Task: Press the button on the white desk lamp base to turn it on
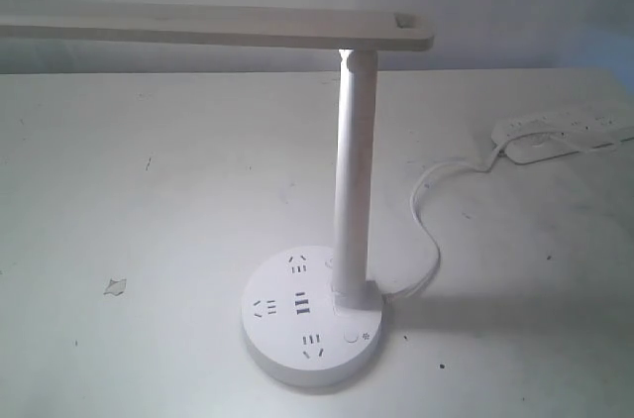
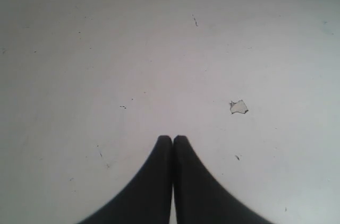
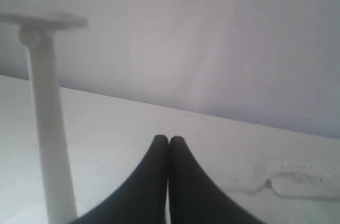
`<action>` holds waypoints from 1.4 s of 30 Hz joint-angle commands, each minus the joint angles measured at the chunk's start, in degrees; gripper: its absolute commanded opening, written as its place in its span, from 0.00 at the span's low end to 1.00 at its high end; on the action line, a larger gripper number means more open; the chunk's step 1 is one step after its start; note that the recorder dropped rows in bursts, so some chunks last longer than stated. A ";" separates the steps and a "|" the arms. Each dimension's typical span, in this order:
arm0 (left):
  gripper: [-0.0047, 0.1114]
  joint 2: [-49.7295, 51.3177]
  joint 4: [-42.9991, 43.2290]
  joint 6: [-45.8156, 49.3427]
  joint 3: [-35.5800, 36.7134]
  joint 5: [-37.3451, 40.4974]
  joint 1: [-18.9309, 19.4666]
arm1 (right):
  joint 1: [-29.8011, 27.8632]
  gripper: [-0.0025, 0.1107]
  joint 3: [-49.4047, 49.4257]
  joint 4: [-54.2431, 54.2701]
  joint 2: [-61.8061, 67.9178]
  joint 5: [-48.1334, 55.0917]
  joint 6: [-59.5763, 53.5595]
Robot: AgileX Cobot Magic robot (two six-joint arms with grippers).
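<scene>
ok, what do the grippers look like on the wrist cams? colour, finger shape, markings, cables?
The left gripper and the right gripper look alike: two plain matte black fingers each, broad at the base, curving in to narrow rounded tips. No markings or cables show on them. Nothing of the arms behind them is in any view.

Exterior view looks down on the white desk lamp [image 1: 352, 170]; the low right wrist view shares it.
</scene>
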 commanded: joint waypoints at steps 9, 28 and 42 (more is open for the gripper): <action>0.04 -0.18 -0.26 0.00 0.11 -0.11 -0.45 | -13.78 0.02 14.03 0.12 -15.07 1.69 6.93; 0.04 -0.18 -0.26 0.00 0.11 -0.11 -0.45 | -13.78 0.02 14.03 29.95 -15.17 21.32 18.57; 0.04 -0.18 -0.26 0.00 0.11 -0.11 -0.45 | -13.78 0.02 14.03 73.43 -15.17 21.03 -14.22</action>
